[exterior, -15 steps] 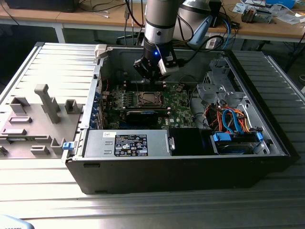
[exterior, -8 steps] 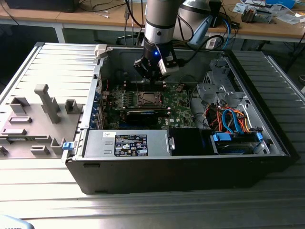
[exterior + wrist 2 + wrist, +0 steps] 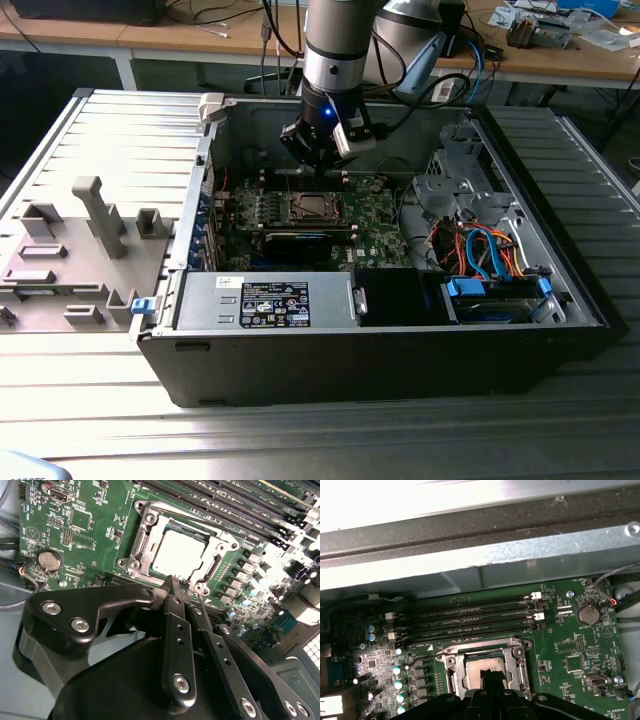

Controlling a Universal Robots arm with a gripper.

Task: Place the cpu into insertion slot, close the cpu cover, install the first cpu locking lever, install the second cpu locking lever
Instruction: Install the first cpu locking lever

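The cpu [image 3: 180, 555] lies flat in the insertion slot [image 3: 313, 208] on the green motherboard [image 3: 95, 540]. The silvery cpu cover [image 3: 143, 535] is folded down around it, and the chip's top shows through the cover's window. My gripper [image 3: 180, 581] hangs just above the socket's edge with its two black fingers [image 3: 176, 625] pressed together, nothing visibly between them. A thin locking lever rod [image 3: 201, 600] runs right beside the fingertips. In the first wrist view the gripper [image 3: 492, 674] covers part of the cpu [image 3: 477, 666], and another lever [image 3: 422, 656] sticks out sideways from the socket.
The motherboard sits inside an open black computer case [image 3: 400, 370]. Long memory slots [image 3: 470, 617] run beside the socket. A black expansion card [image 3: 300, 243], the power supply [image 3: 265, 300] and a drive bay with coloured cables [image 3: 490, 260] lie nearer the exterior camera.
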